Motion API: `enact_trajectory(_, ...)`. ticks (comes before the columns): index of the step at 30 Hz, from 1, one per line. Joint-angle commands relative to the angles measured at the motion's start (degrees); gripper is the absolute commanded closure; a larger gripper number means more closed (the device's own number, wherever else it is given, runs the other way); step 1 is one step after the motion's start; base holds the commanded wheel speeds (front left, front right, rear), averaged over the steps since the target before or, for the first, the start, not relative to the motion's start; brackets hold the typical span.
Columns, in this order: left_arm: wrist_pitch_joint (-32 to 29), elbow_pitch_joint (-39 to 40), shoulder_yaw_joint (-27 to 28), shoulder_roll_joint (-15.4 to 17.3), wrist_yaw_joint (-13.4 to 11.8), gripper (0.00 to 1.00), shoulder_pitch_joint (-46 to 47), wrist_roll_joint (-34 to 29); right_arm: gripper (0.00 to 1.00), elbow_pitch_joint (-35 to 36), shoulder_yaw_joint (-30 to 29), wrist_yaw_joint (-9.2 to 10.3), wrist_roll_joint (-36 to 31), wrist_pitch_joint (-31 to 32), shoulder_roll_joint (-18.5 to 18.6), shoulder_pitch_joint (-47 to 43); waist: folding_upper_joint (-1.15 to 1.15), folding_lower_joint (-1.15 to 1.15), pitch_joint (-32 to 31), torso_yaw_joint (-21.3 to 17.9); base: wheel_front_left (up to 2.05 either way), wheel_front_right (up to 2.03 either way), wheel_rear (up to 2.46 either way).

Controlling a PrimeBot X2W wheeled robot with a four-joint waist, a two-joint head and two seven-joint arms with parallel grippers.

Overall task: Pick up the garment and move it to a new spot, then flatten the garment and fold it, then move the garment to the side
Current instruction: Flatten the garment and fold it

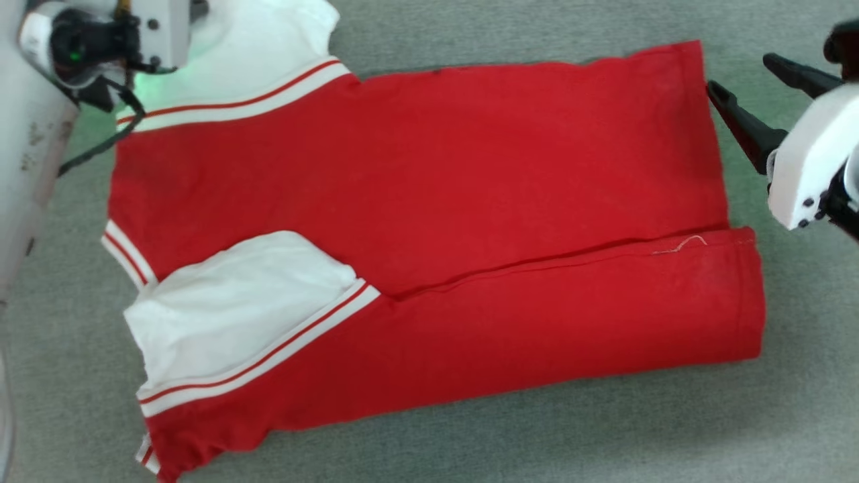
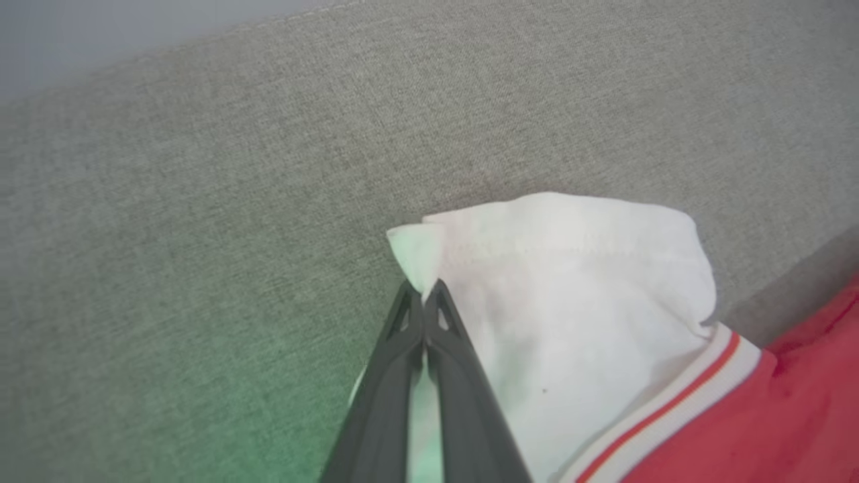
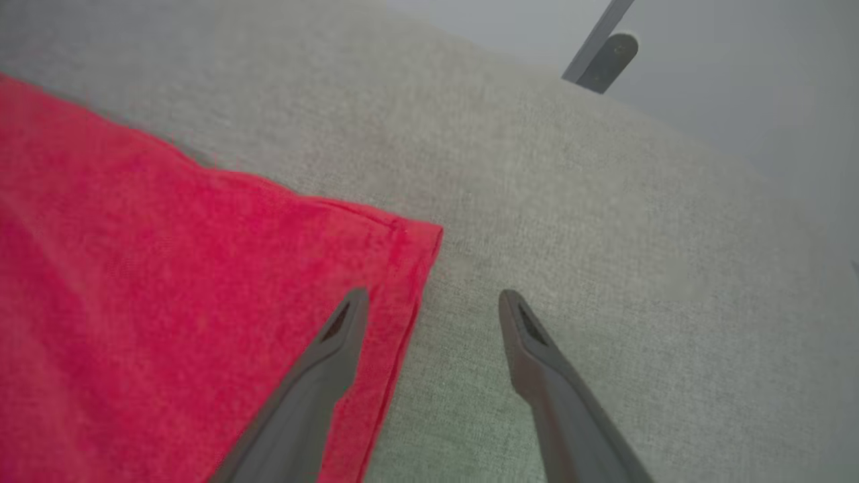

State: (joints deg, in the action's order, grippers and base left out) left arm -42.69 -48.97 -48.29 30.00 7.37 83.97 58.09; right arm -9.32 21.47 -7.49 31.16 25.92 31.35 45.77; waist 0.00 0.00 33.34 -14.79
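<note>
Garment [image 1: 429,201] sleeve in left gripper [image 2: 423,293]

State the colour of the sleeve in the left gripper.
The sleeve is white, clearest in the left wrist view.

A counter [image 1: 470,443] covered in grey woven cloth, fine and matte, lies under soft, even light. In the left wrist view a green glow [image 2: 221,409] tints the near cloth. The counter's far edge runs there as a stitched seam, with a pale grey-blue ground [image 2: 80,33] beyond it, floor or wall unclear. In the right wrist view a slanted dark grey bar [image 3: 599,54] with a rounded end shows against the same pale ground past the far edge.
</note>
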Motion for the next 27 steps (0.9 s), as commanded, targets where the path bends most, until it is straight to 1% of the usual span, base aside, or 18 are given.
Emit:
enact_trajectory(1, 0.8, 0.4, -0.6, -0.3, 0.2, 1.00, -0.4, 0.7, 0.00, -2.4, 2.4, 0.00, 2.4, 4.4, 0.6, 2.8, 0.00, 0.00, 0.0, 1.5, 0.00, 0.00, 0.00)
enact_trajectory(3, 1.4, 0.7, -1.0, -0.2, 0.1, 1.00, -0.3, 1.2, 0.00, -4.9, 4.2, 0.00, 4.7, 7.9, 0.8, 5.5, 0.00, 0.00, 0.1, 2.0, 0.00, 0.00, 0.00)
enact_trajectory(5, 1.9, 1.0, -1.5, -0.2, 0.1, 1.00, -0.1, 1.7, 0.00, -7.3, 5.7, 0.00, 6.5, 10.0, 0.9, 8.0, 0.00, 0.00, 0.2, 2.5, 0.00, 0.00, 0.00)
enact_trajectory(11, 3.2, 1.3, -2.9, -0.6, 0.1, 1.00, 0.2, 3.2, 0.00, -14.7, 9.9, 0.00, 9.9, 13.9, 0.5, 12.8, 0.00, 0.00, 0.3, 3.6, 0.00, 0.00, 0.00)
enact_trajectory(13, 3.8, 1.5, -3.4, -0.9, 0.1, 1.00, -0.1, 3.8, 0.00, -16.9, 10.4, 0.00, 10.4, 14.1, 0.6, 13.8, 0.00, 0.00, 0.1, 4.0, 0.00, 0.00, 0.00)
enact_trajectory(14, 3.8, 1.5, -3.4, -0.9, 0.1, 1.00, -0.1, 3.8, 0.00, -16.9, 10.4, 0.00, 10.4, 14.1, 0.6, 13.8, 0.00, 0.00, 0.1, 4.0, 0.00, 0.00, 0.00)
enact_trajectory(15, 4.1, 1.7, -3.6, -1.1, 0.1, 1.00, -0.3, 4.2, 0.13, -18.0, 10.3, 0.01, 10.8, 14.0, 0.5, 14.1, 0.00, 0.00, 0.0, 4.2, 0.00, 0.00, 0.00)
enact_trajectory(16, 4.5, 1.9, -3.9, -1.3, 0.1, 1.00, -0.6, 4.7, 0.54, -18.7, 10.8, 0.01, 11.0, 13.8, 0.3, 14.4, 0.00, 0.00, -0.2, 4.4, 0.00, 0.00, 0.00)
enact_trajectory(17, 4.9, 2.2, -4.1, -1.5, 0.1, 1.00, -0.9, 5.1, 0.81, -19.1, 11.2, 0.01, 11.3, 13.5, 0.2, 14.7, 0.00, 0.00, -0.4, 4.5, 0.00, 0.00, 0.00)
enact_trajectory(18, 5.4, 2.4, -4.2, -1.5, 0.1, 1.00, -1.0, 5.5, 1.00, -19.8, 11.2, 0.01, 11.7, 12.5, 0.3, 15.1, 0.00, 0.00, -0.7, 4.7, 0.00, 0.00, 0.00)
enact_trajectory(23, 8.3, 3.8, -5.4, -1.6, 0.1, 1.00, -2.4, 7.8, 1.00, -21.8, 12.1, 0.02, 13.2, 9.0, 1.5, 14.7, 0.00, 0.00, -3.1, 5.7, 0.00, 0.00, 0.00)
enact_trajectory(27, 11.8, 7.5, -6.1, -0.5, 0.2, 1.00, -4.2, 10.2, 1.00, -21.0, 13.3, 0.02, 15.1, 5.7, 3.3, 12.8, 0.00, 0.00, -6.2, 7.0, 0.00, 0.00, 0.00)
